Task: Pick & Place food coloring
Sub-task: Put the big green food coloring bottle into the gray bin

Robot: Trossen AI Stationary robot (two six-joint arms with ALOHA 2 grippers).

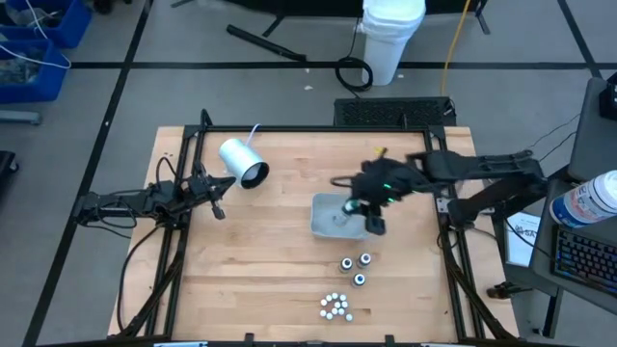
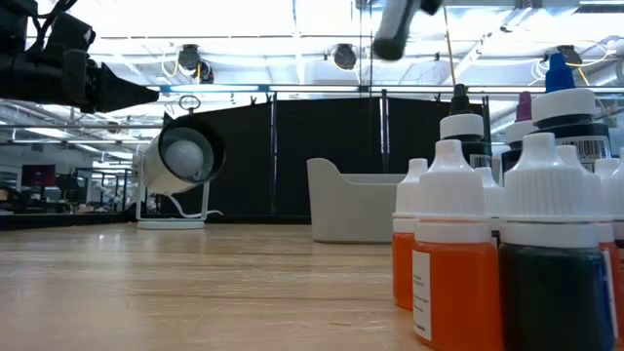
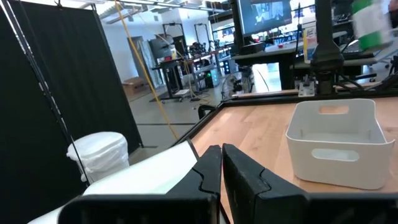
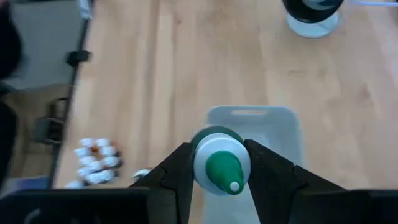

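Observation:
My right gripper (image 4: 219, 149) hangs above the grey tray (image 4: 273, 121), shut on a food coloring bottle (image 4: 222, 167) with a green tip and a white collar. In the high view that gripper (image 1: 364, 209) is over the tray (image 1: 328, 220). More food coloring bottles stand on their bases near the table's front edge: a tight cluster (image 1: 335, 306) and three apart (image 1: 355, 266). The low view shows them close up, one orange (image 2: 448, 258) and one dark (image 2: 561, 273). My left gripper (image 3: 221, 163) is shut and holds nothing at the table's left side (image 1: 218, 208). My right gripper pinches the bottle between its two fingers (image 4: 180, 171), which sit on opposite sides of the white collar (image 4: 202, 163) below the green tip. The fingers slant down from the table's right. The bottle is lifted clear above the tray, tip toward the wrist, body hidden behind the cap.
A big white cylinder (image 1: 243, 162) with a dark mouth sits tilted on a stand at the far left of the table. Bare wood spreads between it, the tray and the bottles. A white bucket (image 1: 392, 39) stands on the floor beyond the far edge.

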